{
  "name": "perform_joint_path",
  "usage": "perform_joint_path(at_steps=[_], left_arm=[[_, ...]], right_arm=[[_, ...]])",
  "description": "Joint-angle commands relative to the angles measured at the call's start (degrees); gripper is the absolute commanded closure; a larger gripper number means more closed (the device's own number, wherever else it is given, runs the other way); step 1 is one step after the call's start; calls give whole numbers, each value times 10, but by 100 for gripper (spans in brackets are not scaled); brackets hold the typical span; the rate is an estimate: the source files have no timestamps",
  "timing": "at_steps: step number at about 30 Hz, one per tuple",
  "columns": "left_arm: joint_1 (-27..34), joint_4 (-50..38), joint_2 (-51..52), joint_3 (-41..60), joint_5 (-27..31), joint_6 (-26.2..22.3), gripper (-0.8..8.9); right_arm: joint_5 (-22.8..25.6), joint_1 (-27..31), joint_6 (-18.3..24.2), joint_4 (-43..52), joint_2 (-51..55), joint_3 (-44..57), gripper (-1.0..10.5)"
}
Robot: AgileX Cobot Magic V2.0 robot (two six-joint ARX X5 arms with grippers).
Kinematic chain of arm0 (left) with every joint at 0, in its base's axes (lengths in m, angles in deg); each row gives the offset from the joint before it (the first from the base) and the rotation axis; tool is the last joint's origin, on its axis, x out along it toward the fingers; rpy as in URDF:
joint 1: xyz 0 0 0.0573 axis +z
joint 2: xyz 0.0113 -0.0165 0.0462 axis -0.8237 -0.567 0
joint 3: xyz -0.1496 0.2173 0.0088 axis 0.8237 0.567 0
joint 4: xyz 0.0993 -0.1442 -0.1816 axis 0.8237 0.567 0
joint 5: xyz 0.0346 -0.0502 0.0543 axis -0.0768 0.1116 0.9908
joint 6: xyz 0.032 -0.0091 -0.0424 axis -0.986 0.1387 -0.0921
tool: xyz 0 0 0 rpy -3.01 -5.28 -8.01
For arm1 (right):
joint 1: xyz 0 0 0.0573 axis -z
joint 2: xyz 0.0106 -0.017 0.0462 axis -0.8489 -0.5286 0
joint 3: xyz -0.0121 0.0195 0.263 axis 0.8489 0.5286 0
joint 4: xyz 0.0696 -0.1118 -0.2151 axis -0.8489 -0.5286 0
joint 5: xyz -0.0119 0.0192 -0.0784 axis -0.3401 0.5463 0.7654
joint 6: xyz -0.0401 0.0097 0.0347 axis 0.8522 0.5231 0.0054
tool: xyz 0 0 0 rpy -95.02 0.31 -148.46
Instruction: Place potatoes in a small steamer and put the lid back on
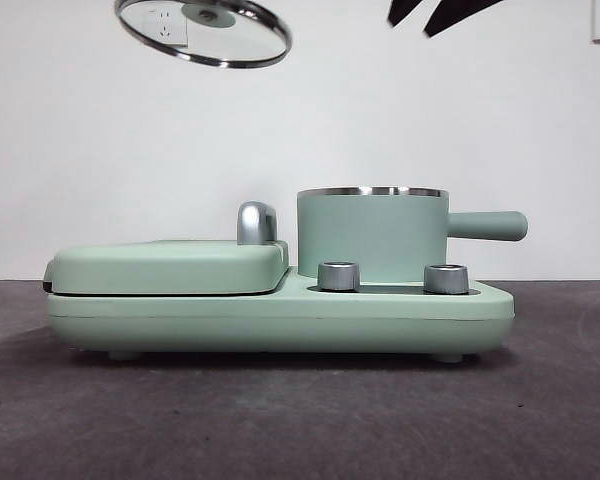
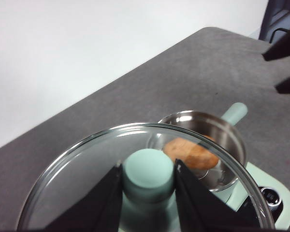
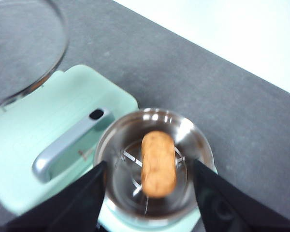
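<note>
Grey felt-like tabletop (image 1: 300, 420), plain white wall behind. Mint-green cooker base (image 1: 280, 318) sitting mid-tabletop, seen side-on in front view. Flat mint-green griddle cover (image 1: 165, 265) closed on left part of base, chrome handle (image 1: 256, 222) at its right end. Two steel dials (image 1: 339, 276) on front edge of base, right part. Small steamer (image 1: 372, 235) standing upright on right part of base, steel rim uncovered, stubby side handle (image 1: 488, 225) pointing right. Potato (image 3: 158, 163) lying inside steamer on steel insert, orange-brown, crusty, seen in both wrist views.

Lid (image 1: 203, 30) held high above left part of base, over griddle cover, tilted, well apart from steamer and not on it. Left gripper (image 2: 148, 176) clamped on lid's mint-green knob (image 2: 148, 173), one black jaw pressed to each side of it, glass disc spread out below jaws in left wrist view. Right gripper (image 3: 147, 193) hanging above steamer, jaws wide apart, one either side of pot's rim in its wrist view, gripping nothing. Black tips (image 1: 440, 12) at top edge of front view, right of lid, above steamer.
</note>
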Motion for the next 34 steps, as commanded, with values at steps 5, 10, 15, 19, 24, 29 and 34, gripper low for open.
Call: perform_joint_path(at_steps=[5, 10, 15, 19, 24, 29, 34], left_arm=[[-27, -42, -9, -14, -4, -9, 804], [-49, -71, -34, -14, -4, -7, 804], [-73, -115, -66, -14, -4, -6, 804], [-88, -159, -96, -14, -4, 14, 804], [-99, -203, -135, -14, -4, 25, 804], [-104, -258, -175, -14, -4, 42, 804], [-104, -307, -211, -14, -4, 64, 804]], right_arm=[[10, -2, -13, 7, 123, 117, 684], [31, -3, -15, 31, 231, 209, 684], [66, -3, -30, 34, 324, 260, 684], [91, -3, -42, 16, 383, 271, 684], [105, -3, -66, -34, 429, 271, 684], [105, -3, -90, -103, 459, 271, 684], [117, -3, -90, -149, 476, 271, 684]])
